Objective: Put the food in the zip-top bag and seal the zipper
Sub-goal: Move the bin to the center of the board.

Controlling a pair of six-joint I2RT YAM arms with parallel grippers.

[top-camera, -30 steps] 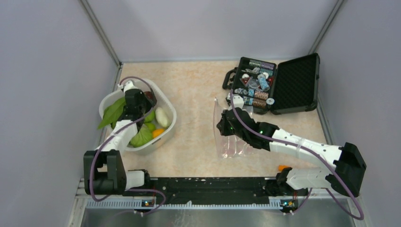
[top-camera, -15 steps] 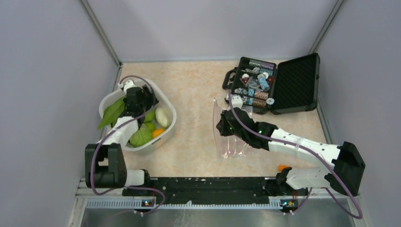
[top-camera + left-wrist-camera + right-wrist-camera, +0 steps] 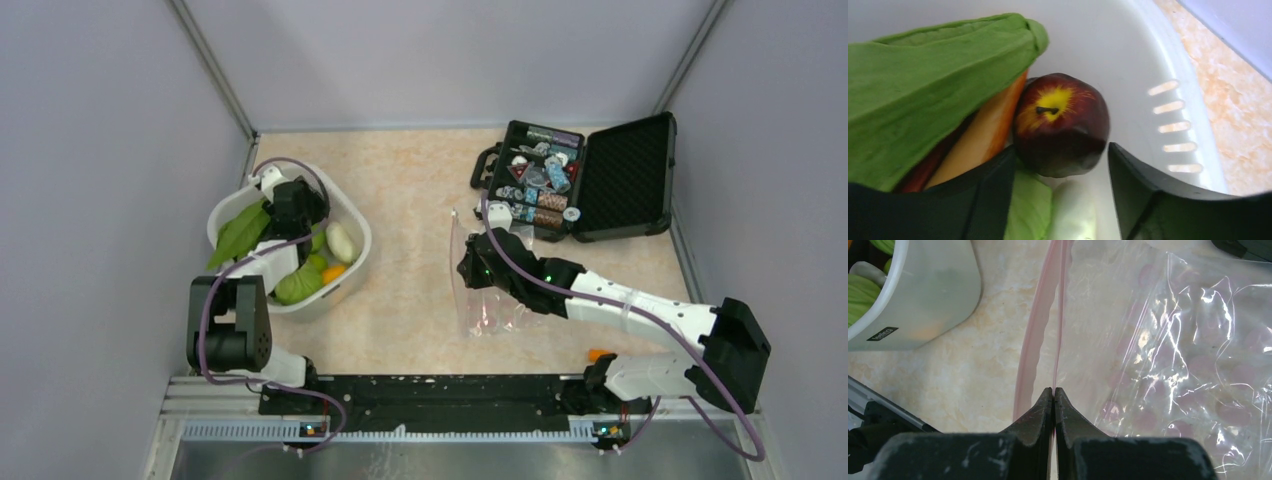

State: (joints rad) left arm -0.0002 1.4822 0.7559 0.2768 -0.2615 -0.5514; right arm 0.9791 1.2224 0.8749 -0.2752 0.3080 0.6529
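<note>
Left wrist view: the left gripper (image 3: 1060, 165) was spread open, its fingers set either side of the apple (image 3: 1060, 127) in the tub (image 3: 1148, 55), with the carrot (image 3: 983, 135) just beside. The right gripper (image 3: 1054, 392) was clamped on the zipper (image 3: 1040, 335) of the bag (image 3: 1168, 340). Since a second before, the left gripper had been carried toward the tub's far end; the bag was left unmoved.
</note>
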